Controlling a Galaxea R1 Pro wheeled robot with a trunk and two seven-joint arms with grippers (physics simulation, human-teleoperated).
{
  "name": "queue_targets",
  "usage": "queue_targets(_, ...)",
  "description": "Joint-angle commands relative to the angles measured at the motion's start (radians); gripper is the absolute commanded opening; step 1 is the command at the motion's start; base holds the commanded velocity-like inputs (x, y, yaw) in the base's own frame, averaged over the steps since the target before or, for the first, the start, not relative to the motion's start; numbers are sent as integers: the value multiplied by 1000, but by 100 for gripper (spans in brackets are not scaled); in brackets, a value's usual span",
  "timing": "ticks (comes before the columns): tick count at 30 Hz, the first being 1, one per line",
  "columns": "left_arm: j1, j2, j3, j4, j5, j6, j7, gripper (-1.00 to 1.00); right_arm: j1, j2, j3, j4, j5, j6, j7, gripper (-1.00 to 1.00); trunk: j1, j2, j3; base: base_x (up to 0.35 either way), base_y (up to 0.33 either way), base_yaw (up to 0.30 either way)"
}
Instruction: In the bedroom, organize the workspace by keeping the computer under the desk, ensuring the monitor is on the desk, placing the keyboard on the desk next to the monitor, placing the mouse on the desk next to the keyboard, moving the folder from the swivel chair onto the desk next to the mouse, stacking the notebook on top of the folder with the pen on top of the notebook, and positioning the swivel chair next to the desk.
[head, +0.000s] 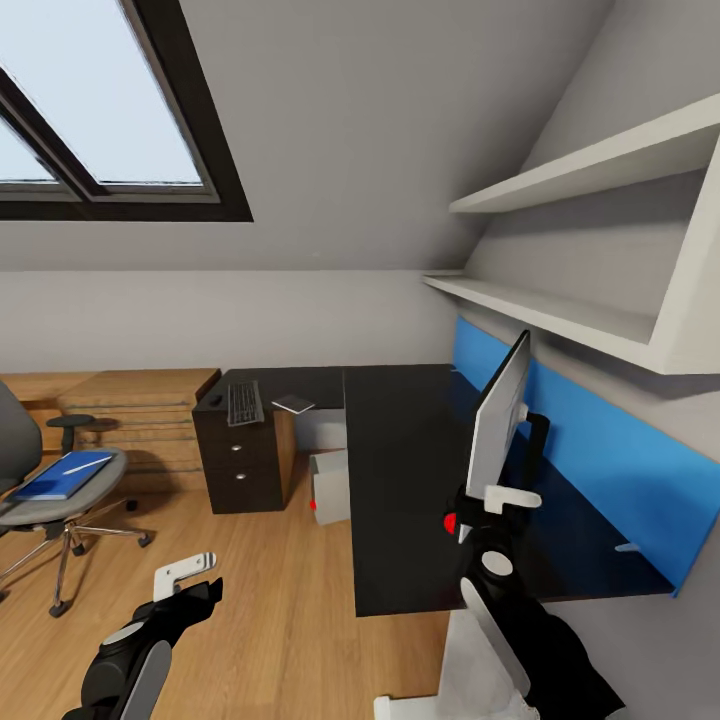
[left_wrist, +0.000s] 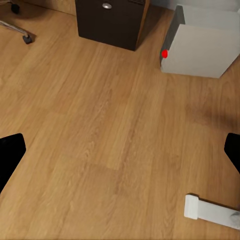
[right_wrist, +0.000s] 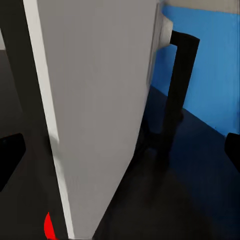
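Apparently open, the right pincer (head: 497, 497) straddles the monitor (head: 497, 415), upright on the desk (head: 400, 480).

left arm (head: 140, 650): black shell, grey panel, white finger | right arm (head: 520, 640): black, white-grey panel, round white joint cap, white fingers | wrist views: black fingertips (left_wrist: 11, 155)
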Motion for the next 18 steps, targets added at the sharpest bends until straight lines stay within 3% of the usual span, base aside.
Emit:
queue_targets(1,-1,0,-1,-1,11,3,8,100,-1,-2,-5,5,-4,7,-7,100,0,-1,-2,0,0,0)
queue_targets(5,0,0,-1,-5,11,2,7,100,-3,-2,-22,37,-4,5,-5,100,0,-1,-2,32,27,0)
queue_targets(18,0,0,-1,-6,11,2,7,100,-3,-2,-24,42,-3,5,-4,100,0,-1,-2,63,54,0)
